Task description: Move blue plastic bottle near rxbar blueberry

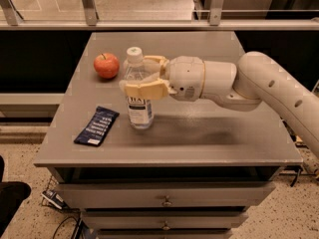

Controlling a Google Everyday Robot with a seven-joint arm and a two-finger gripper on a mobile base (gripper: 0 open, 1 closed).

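Observation:
The blue plastic bottle (139, 111) stands upright on the grey table (199, 133), clear with a white cap and a dark label. My gripper (142, 76) reaches in from the right, and its tan fingers (144, 90) are shut around the bottle's upper body. The rxbar blueberry (97, 126), a flat dark navy wrapper with white lettering, lies flat on the table just left of the bottle's base, a short gap apart.
A red apple (106, 65) sits at the table's back left, behind the bottle. My white arm (259, 86) spans the table's right side. Drawers (164, 198) are below the front edge, and a railing (149, 24) runs behind the table.

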